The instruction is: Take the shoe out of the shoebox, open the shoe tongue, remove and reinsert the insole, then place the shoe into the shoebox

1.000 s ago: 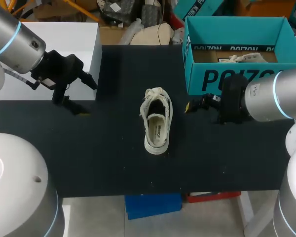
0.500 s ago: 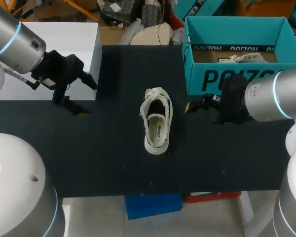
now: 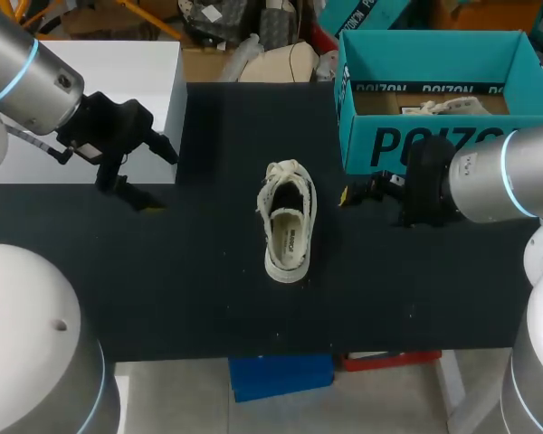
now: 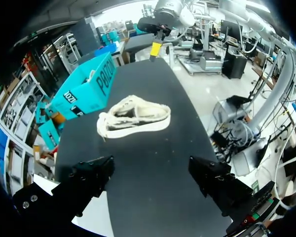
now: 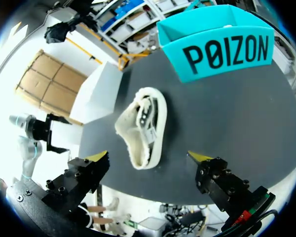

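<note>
Black desk [image 3: 208,298], head view: shoe [image 3: 288,231] upright on its sole at mid-desk, outside the shoebox [image 3: 389,145], laced end toward the far edge, opening up. Teal shoebox at far right, open-topped, something pale inside that I cannot make out. White box [image 3: 118,72] at far left. My left pincer [image 3: 158,178] hangs in front of the white box, fingers spread, holding nothing. My right pincer [image 3: 357,192] sits just in front of the shoebox, well clear of the shoe; its spread cannot be judged here.

Left wrist view: left pincer [image 4: 150,175] wide apart over bare desk. Shoe [image 4: 135,116] ahead of it, apart from both fingers. Shoebox [image 4: 89,89] beyond the shoe.

Right wrist view: right pincer [image 5: 148,160] spread, empty. Shoe [image 5: 143,123] ahead, between the lines of the fingers, untouched. Shoebox [image 5: 222,49] beyond, white box [image 5: 96,94] past the shoe.
</note>
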`<state>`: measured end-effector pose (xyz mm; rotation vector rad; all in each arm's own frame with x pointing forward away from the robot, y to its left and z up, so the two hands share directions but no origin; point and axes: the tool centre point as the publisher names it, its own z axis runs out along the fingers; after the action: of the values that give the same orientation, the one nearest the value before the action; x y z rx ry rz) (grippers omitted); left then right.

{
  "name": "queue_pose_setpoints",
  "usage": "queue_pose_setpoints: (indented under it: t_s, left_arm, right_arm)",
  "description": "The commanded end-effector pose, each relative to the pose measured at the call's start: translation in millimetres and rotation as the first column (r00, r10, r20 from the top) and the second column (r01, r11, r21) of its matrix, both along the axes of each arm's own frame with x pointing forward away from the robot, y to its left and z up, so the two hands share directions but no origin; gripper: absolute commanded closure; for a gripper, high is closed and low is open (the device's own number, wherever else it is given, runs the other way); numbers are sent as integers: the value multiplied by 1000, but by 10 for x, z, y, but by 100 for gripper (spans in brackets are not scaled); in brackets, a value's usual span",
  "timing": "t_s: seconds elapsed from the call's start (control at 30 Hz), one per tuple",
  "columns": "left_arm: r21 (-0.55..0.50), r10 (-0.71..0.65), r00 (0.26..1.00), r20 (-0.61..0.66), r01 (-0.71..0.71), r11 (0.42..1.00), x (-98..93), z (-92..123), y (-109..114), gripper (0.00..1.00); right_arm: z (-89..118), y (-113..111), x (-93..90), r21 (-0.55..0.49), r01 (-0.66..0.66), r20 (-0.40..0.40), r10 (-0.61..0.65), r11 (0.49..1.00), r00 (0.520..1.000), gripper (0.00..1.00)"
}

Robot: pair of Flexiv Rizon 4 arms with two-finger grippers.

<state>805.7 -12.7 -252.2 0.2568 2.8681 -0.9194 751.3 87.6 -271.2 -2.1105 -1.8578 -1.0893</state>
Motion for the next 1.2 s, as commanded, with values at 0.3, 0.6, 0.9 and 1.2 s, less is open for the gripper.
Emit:
queue_pose_setpoints:
  t_s: [0.3, 0.6, 0.9, 1.2]
  left_arm:
    - [5, 2, 1000, 0, -2, 1000, -5, -3, -6, 0]
    - [5, 2, 1000, 0, -2, 1000, -5, -3, -6, 0]
    - [5, 2, 1000, 0, -2, 1000, -5, -3, -6, 0]
    - [5, 2, 1000, 0, -2, 1000, -5, -3, -6, 0]
  right_arm:
    - [-13, 24, 66, -15, -23, -5, 23, 1000, 1000, 0]
    - [-45, 51, 428, -335, -205, -264, 117, 920, 957, 0]
    - [-194, 246, 573, -425, -274, -355, 120, 863, 927, 0]
    - [-369, 507, 769, -474, -280, -346, 116, 835, 931, 0]
